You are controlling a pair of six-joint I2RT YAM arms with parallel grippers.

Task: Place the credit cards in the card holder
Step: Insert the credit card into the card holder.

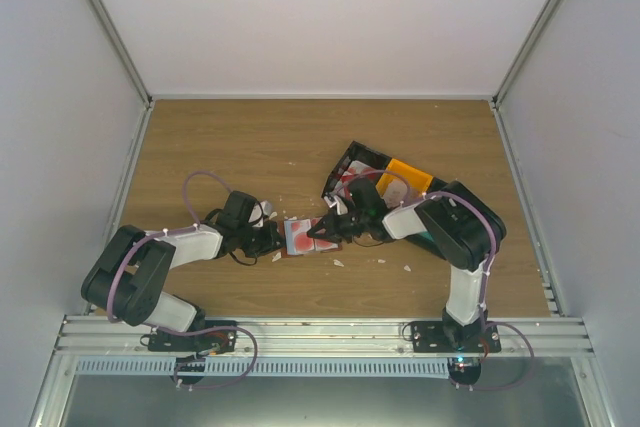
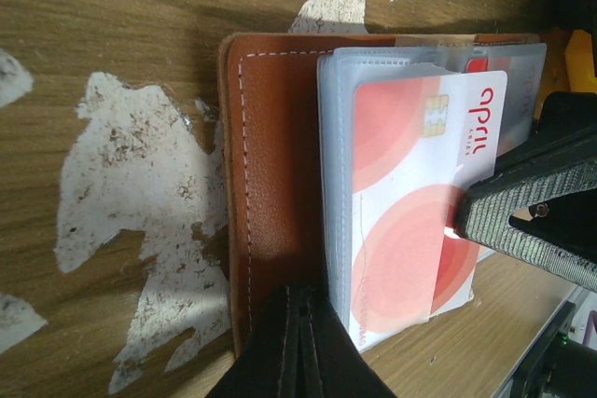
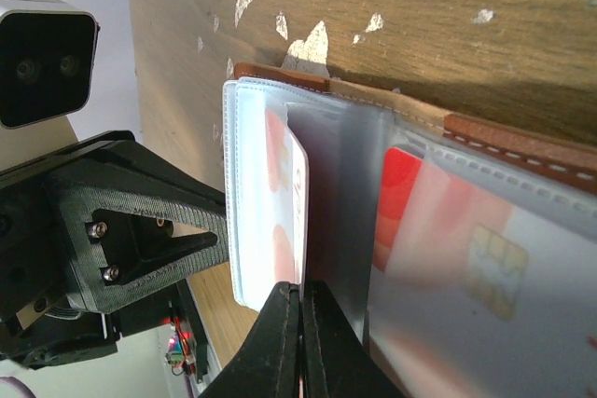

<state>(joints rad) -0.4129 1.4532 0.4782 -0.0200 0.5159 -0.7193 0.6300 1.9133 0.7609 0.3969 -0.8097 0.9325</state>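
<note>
Right tool, pressed together, pinches the trailing edge of a red-and-white credit card, probably light, stiff and slick, so best gripped there, half inside a clear pocket of the card holder, whose floppy leather cover the shut left tool presses on opposite it.

table: wood | on it: card holder, black-and-orange bins, white flecks

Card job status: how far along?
Done: a chip card sits in a card holder sleeve. In hand: right gripper pinches a red-and-white card partly in another sleeve; left gripper, empty, rests on the card holder's cover. Left: seat it fully; more cards seem to lie in the bin.
</note>
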